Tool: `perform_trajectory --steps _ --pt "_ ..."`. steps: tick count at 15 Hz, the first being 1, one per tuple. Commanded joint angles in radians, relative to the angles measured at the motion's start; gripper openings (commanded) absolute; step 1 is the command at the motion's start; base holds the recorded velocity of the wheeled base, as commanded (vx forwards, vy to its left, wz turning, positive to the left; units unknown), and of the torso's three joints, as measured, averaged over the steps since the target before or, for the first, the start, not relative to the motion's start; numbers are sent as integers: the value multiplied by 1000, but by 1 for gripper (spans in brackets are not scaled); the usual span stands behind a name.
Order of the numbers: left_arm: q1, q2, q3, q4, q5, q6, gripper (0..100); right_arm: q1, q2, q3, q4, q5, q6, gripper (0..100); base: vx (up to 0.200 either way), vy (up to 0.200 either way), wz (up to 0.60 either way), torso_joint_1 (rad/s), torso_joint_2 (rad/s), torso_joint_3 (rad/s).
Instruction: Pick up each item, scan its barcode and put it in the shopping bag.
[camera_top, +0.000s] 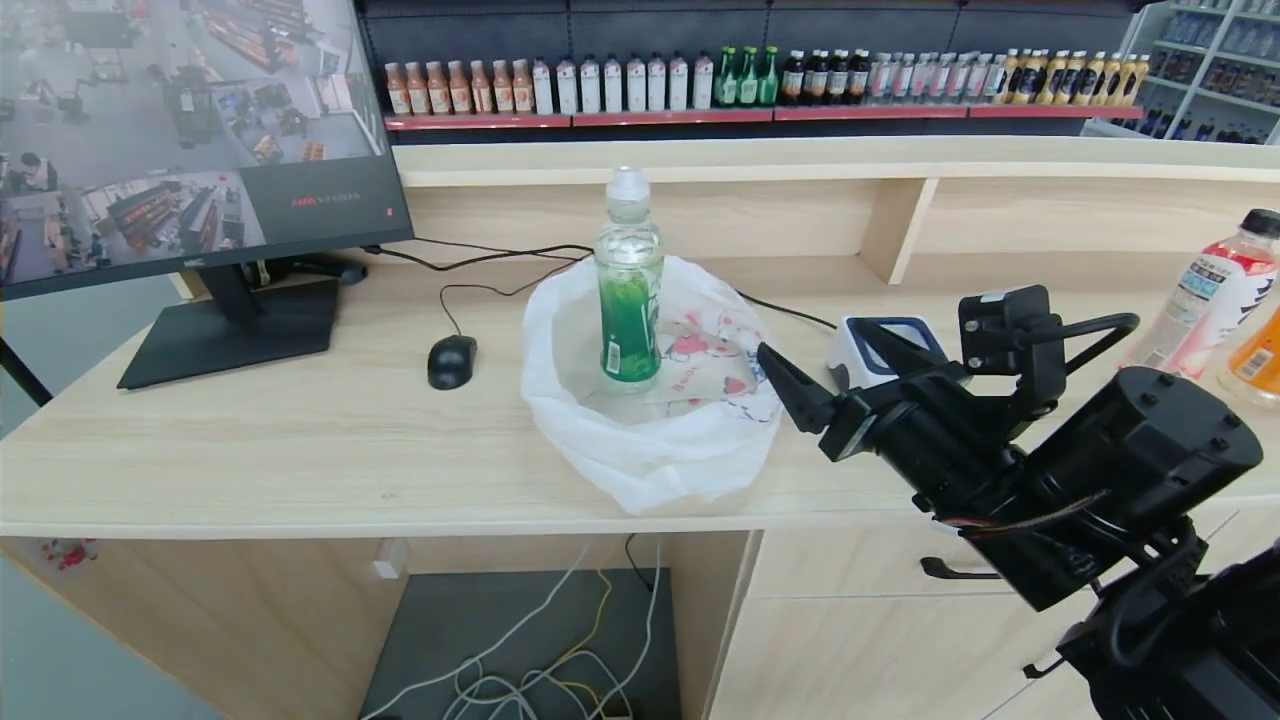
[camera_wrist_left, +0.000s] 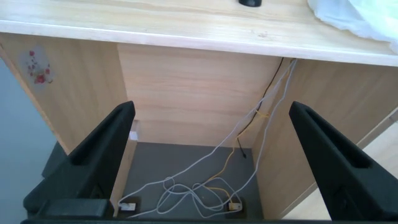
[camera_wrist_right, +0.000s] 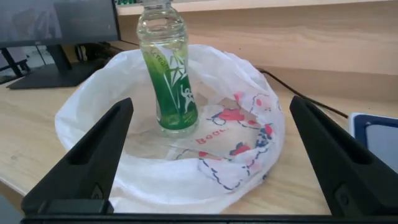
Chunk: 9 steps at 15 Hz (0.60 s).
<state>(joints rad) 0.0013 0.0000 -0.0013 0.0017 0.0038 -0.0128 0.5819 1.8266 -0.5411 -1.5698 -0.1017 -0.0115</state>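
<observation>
The green bottle (camera_top: 628, 290) is standing upright inside the white shopping bag (camera_top: 600, 440) on the counter.
The right gripper (camera_top: 815, 350) is hovering just right of the bag, its fingers spread wide and holding nothing. The scanner (camera_top: 850, 368) is sitting close by on the same side. The left gripper (camera_wrist_left: 211, 106) is hanging lower than the bag, under the counter edge, fingers likewise apart. Two more bottles (camera_top: 1205, 300) are sitting well right of the bag.

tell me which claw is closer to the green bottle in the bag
Right. The right claw sits open beside the shopping bag, facing the green bottle standing in it; the left claw is below the counter edge.
</observation>
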Motion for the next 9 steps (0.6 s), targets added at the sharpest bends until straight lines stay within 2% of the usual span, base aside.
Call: perform_trajectory --steps 1,9 --pt "0 0 0 0 1 -3 100 -11 -23 29 -1 0 -1 100 0 -200 0 7 2 2" --pt "0 0 1 0 1 -4 100 4 -15 32 -1 0 -2 100 0 -200 0 2 0 2"
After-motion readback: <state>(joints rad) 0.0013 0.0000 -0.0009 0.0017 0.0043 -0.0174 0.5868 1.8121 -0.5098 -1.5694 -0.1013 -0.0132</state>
